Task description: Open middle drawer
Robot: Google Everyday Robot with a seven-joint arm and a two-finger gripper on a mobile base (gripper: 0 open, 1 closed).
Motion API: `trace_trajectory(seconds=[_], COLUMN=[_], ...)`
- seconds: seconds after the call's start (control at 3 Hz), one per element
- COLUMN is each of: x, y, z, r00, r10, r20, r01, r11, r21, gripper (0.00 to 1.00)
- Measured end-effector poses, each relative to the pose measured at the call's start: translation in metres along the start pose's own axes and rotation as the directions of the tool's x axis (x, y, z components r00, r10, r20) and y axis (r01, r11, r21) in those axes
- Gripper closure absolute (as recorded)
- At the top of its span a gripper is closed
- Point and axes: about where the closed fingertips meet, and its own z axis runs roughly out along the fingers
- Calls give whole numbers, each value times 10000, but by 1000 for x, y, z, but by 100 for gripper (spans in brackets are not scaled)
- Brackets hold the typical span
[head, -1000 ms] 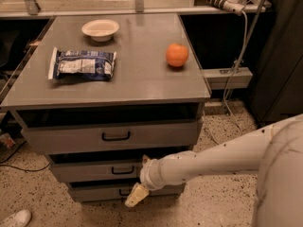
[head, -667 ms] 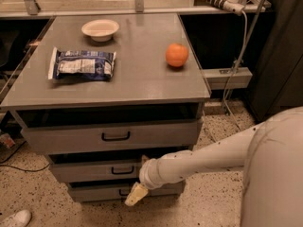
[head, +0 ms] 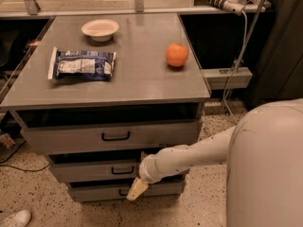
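The middle drawer (head: 90, 172) is the grey front with a small black bar handle (head: 122, 170), between a taller top drawer (head: 71, 138) and a narrow bottom drawer (head: 94, 192). A dark gap shows above its front. My gripper (head: 137, 189) is at the end of the white arm (head: 189, 157), which reaches in from the right. Its cream tip points down and left, just right of and below the middle drawer's handle, over the bottom drawer's front. It holds nothing that I can see.
On the grey cabinet top (head: 142, 79) lie a blue-and-white snack bag (head: 81, 64), a white bowl (head: 100, 29) and an orange (head: 176, 55). A power strip and cables (head: 227, 74) hang at the right. A white shoe (head: 14, 219) is on the speckled floor at the lower left.
The gripper stays at almost the same spot by the middle drawer. The arm's white bulk fills more of the right side. The drawers have not visibly moved.
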Motion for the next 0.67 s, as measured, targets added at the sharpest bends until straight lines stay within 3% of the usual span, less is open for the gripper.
trace_trajectory(seconds=[0.67], x=[0], y=[-7], z=[21], r00=[9991], r10=[-382], r20=[-196], r01=[377], r11=[9990], r21=[-251], gripper=[0])
